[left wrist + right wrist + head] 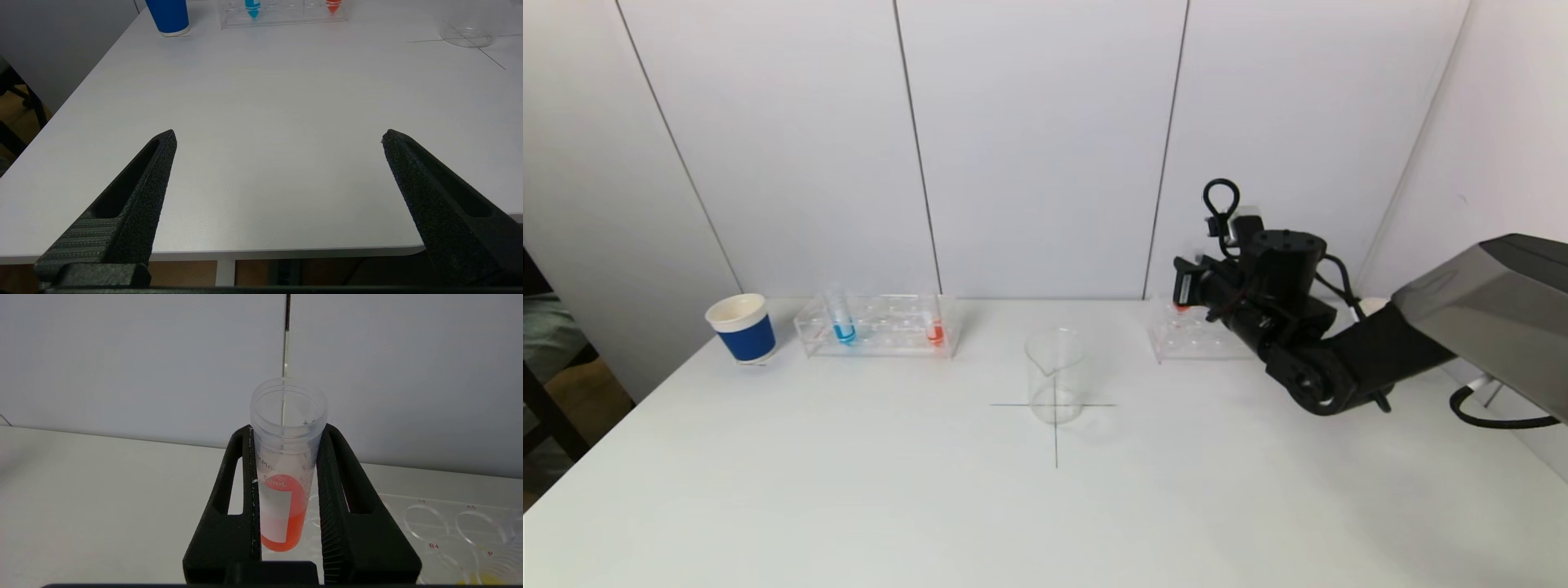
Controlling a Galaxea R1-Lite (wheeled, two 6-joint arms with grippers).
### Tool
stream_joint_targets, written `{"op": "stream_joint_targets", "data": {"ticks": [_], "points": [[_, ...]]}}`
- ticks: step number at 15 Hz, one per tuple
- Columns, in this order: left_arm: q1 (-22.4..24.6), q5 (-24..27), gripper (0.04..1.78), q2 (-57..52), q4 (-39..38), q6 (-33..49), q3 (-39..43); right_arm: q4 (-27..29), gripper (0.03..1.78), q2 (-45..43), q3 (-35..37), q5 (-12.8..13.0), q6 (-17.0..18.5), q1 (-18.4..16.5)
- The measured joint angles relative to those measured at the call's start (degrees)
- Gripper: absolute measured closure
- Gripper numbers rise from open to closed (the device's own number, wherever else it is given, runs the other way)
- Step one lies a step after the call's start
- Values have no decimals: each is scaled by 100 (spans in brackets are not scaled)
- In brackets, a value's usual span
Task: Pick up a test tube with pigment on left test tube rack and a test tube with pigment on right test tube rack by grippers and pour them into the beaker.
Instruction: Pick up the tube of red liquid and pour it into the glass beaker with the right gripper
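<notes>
Red-pigment test tube (286, 473) upright, pinched between both fingers of right gripper (286, 490) just above the right test tube rack (1201, 339), near back wall. Beaker (1055, 376) stands on the table's cross mark, centre; left test tube rack (878, 325) holds a blue tube (841, 318) and an orange-red tube (934, 327), blue paper cup (742, 328) beside it. Left gripper (278, 136) spread wide, holding nothing, low over the table's (265, 122) near edge.

Head camera high, facing table (849, 490); left wrist low at near edge; right wrist close, apparently wall-facing.
</notes>
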State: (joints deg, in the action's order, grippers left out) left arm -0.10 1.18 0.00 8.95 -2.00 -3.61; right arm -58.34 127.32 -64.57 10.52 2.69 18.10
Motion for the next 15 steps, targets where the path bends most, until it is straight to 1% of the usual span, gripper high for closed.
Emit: {"op": "stream_joint_targets", "data": {"ticks": [6, 9, 11, 13, 15], "points": [[0, -2, 6, 0, 2, 0, 0, 358, 135, -312, -152, -5, -9, 0], [0, -4, 6, 0, 0, 2, 0, 608, 135, -562, -177, -60, -30, 5], [0, -2, 6, 0, 0, -1, 0, 813, 135, -736, -199, -101, -116, 6], [0, 0, 6, 0, 0, -1, 0, 997, 135, -891, -238, -208, -251, 11], [0, 0, 6, 0, 0, 0, 0, 1030, 135, -1003, -249, -256, -421, 46]]}}
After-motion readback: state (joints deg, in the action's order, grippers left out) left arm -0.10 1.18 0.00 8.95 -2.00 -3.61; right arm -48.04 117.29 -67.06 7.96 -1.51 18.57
